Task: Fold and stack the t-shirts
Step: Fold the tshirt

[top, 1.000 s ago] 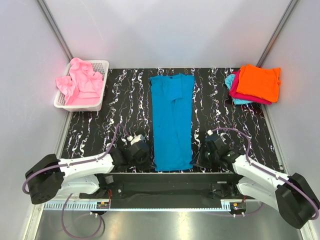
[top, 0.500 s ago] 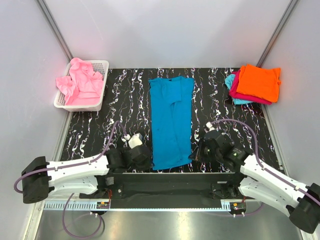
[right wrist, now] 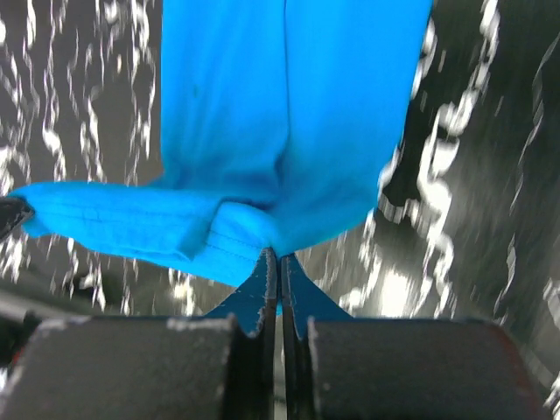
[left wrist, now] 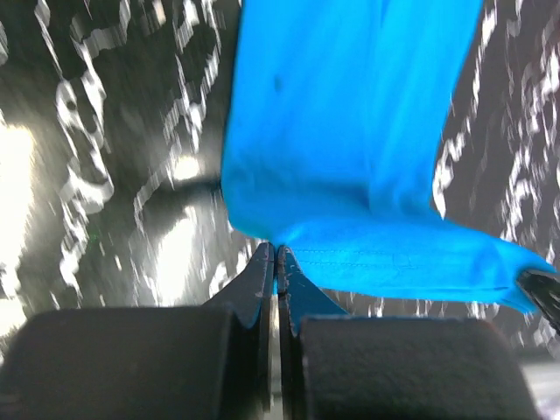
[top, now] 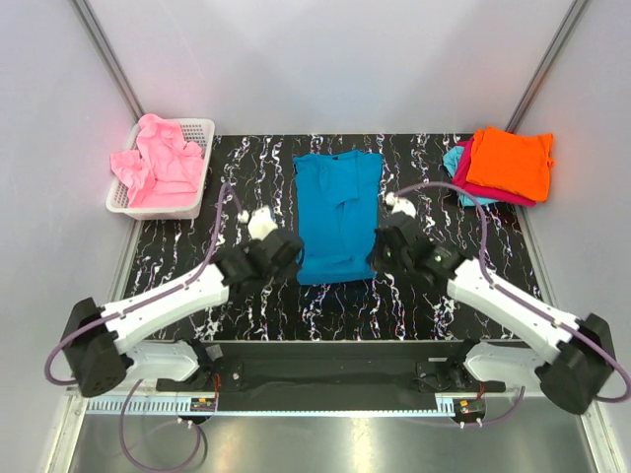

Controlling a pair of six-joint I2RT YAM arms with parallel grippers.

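Observation:
A teal-blue t-shirt (top: 337, 212) lies lengthwise on the black marbled table, folded into a narrow strip. Its near hem is raised off the table and doubled back toward the collar. My left gripper (top: 294, 254) is shut on the hem's left corner, and the pinched cloth (left wrist: 350, 254) shows in the left wrist view. My right gripper (top: 378, 252) is shut on the right corner of the t-shirt (right wrist: 262, 219). More t-shirts sit apart: orange (top: 511, 161) over magenta (top: 471, 177) and light cyan (top: 455, 163) at the back right, pink (top: 163, 163) in a basket.
A white mesh basket (top: 193, 192) stands at the back left corner of the table. The folded pile occupies the back right corner. Grey walls close in the table on three sides. Both arm bases sit at the near edge.
Both grippers have lifted the t-shirt's near hem and carried it away from the near edge toward mid-table, shortening the visible cloth. The basket and pile have not moved.

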